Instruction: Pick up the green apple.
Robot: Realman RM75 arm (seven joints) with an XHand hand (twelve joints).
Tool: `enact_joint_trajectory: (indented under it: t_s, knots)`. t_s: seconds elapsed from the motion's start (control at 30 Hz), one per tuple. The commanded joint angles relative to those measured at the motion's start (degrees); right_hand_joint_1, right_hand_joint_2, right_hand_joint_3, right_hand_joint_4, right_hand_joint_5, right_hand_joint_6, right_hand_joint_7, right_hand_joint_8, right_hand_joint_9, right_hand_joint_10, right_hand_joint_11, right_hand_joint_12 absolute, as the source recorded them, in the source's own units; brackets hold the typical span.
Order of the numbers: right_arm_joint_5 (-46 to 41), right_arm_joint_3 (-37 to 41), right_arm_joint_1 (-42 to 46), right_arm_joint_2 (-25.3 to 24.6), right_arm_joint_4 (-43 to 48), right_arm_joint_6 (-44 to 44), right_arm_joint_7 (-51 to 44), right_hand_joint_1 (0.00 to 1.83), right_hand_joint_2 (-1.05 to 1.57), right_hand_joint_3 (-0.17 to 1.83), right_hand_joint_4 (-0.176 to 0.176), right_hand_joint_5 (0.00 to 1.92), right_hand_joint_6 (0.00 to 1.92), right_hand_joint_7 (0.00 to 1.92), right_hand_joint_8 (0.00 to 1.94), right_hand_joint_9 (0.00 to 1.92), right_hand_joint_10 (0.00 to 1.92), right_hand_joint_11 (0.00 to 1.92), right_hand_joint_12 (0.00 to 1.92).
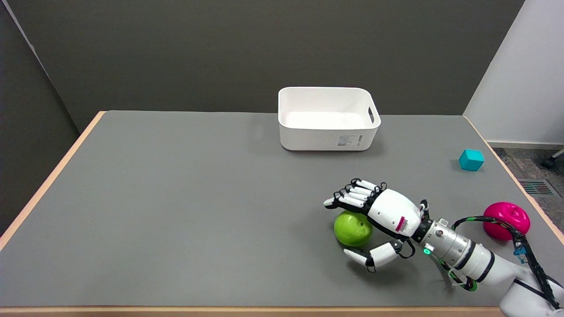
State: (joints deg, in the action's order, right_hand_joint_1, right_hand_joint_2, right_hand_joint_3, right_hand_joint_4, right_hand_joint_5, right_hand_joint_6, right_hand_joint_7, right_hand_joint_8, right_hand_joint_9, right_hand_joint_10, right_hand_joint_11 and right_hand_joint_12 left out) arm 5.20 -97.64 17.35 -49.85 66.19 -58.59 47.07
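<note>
The green apple (352, 229) sits on the grey table (185, 198) toward the near right. My right hand (379, 215) reaches in from the lower right and brackets the apple: its fingers (354, 196) stretch over the apple's far side and the thumb (372, 256) lies on the near side. The fingers are close together and I see a gap between the thumb and the apple. The apple rests on the table, with its top edge hidden behind the fingers.
A white empty bin (327, 119) stands at the back centre. A small teal cube (471, 160) lies near the right edge. A magenta round object (506, 220) sits at the far right, beside my forearm's cables.
</note>
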Motion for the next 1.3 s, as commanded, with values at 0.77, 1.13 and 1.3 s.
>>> enact_joint_trajectory:
  t_s: [0.77, 1.13, 1.3]
  knots:
    - [-5.1, 6.2, -10.0, -1.1, 10.7, 1.0, -0.2, 1.16, 1.12, 0.40, -0.176, 0.61, 1.58, 0.67, 1.61, 0.82, 1.79, 0.61, 1.92]
    - [-12.9, 3.9, -29.6, -3.6, 13.7, 20.9, -8.4, 1.16, 1.12, 0.42, -0.176, 0.61, 1.60, 0.66, 1.63, 0.83, 1.86, 0.62, 1.92]
    - [-13.0, -2.5, -41.4, -6.4, 3.4, 24.1, -11.2, 1.15, 1.12, 0.42, -0.176, 0.60, 1.61, 0.65, 1.64, 0.82, 1.87, 0.60, 1.92]
